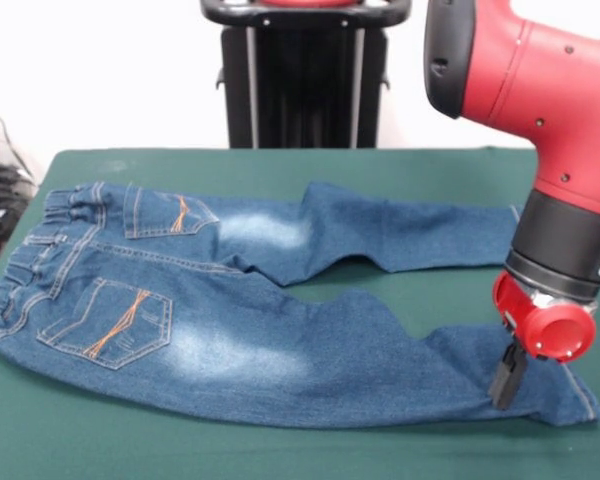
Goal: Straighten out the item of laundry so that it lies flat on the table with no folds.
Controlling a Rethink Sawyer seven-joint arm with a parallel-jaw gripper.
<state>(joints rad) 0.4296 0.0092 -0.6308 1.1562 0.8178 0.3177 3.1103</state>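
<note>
1. You have the jeans (230,320) mostly spread out on the green bench (280,165), back side up, both orange-stitched pockets showing.
2. The waistband lies toward the bench's left edge in the front view, and the two legs run from it toward the right edge.
3. The seat looks flat, but the near leg is creased from the knee down. The far leg bends at about the knee, and a soft ridge shows there, so you should judge that part as not quite smooth.
4. The two legs lie apart, with a wedge of bare bench between them.
5. The gripper (508,378) is down at the cuff end of the near leg, close to the bench's front right corner, its dark tip touching or just above the denim.
6. The gripper is closed, but you cannot tell from this view whether it is pinching the cloth.
7. What seems left is drawing the legs straight and easing out the ridge at the far knee and the creases in the near leg.
</note>
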